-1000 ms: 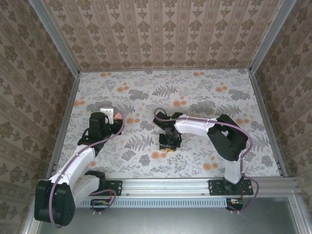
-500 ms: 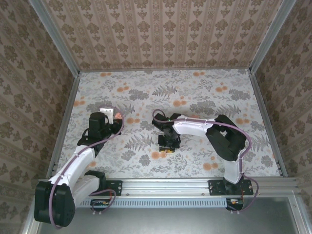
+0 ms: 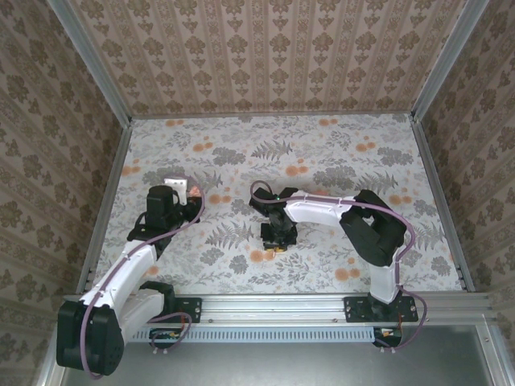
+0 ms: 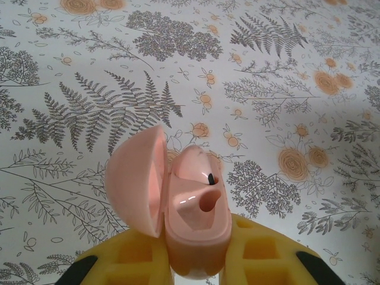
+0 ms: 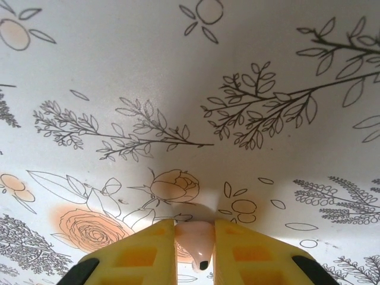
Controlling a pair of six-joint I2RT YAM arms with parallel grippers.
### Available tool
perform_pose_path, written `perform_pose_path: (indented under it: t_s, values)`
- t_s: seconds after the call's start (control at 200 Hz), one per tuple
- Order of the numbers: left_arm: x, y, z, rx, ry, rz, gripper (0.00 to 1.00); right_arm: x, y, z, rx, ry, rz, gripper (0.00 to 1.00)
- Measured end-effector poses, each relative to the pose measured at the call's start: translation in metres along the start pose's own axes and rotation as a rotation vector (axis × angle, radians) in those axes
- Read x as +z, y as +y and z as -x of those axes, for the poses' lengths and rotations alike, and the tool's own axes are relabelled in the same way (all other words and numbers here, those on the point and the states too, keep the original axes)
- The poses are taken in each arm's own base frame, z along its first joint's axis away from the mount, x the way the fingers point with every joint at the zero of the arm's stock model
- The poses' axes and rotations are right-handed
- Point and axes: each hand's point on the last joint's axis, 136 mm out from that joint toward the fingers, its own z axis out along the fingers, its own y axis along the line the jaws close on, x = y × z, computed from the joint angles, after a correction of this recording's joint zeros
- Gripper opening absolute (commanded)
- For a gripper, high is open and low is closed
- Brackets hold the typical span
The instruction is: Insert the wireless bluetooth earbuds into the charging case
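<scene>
The table (image 3: 338, 161), covered in a flower-and-fern print, carries both arms. The charging case (image 4: 193, 208) serves as the landmark. It is pink and stands up out of the left gripper (image 4: 196, 261), whose yellow fingers are closed tight on its lower body. Its lid (image 4: 136, 184) is swung open to the left in the left wrist view. Inside, the nearer socket (image 4: 205, 202) looks empty. The farther one holds a pink shape with a dark tip, perhaps a seated earbud, though I cannot be sure.

In the top view the right gripper (image 3: 278, 240) is right of the case, well apart from it and nearer the arm bases, pointing down at the table. Its jaws are nearly closed, pinching one small pink earbud (image 5: 196, 244) between the tips. The earbud's long axis runs along the fingers, with its dark end towards the wrist. Whether it is clear of the cloth I cannot tell.

The case's open mouth lies to the left of these jaws, so the right arm likely carries the earbud that way.
</scene>
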Motion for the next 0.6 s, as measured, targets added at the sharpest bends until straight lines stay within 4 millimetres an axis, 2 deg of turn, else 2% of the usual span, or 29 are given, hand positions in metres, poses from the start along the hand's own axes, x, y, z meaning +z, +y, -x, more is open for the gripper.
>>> perform_pose_path:
  t_s: [0.145,0.28,0.6]
  values:
    - [0.000,-0.009,0.003,0.014,-0.013,-0.044,0.11,-0.006,-0.007,0.005,-0.009,-0.070,-0.007,0.17]
    - [0.003,-0.025,0.005,0.041,-0.036,-0.123,0.11,-0.025,-0.010,0.011,-0.020,-0.173,0.025,0.17]
    - [0.022,-0.090,-0.020,0.211,-0.011,-0.383,0.10,-0.074,-0.010,0.032,-0.121,-0.480,0.177,0.18]
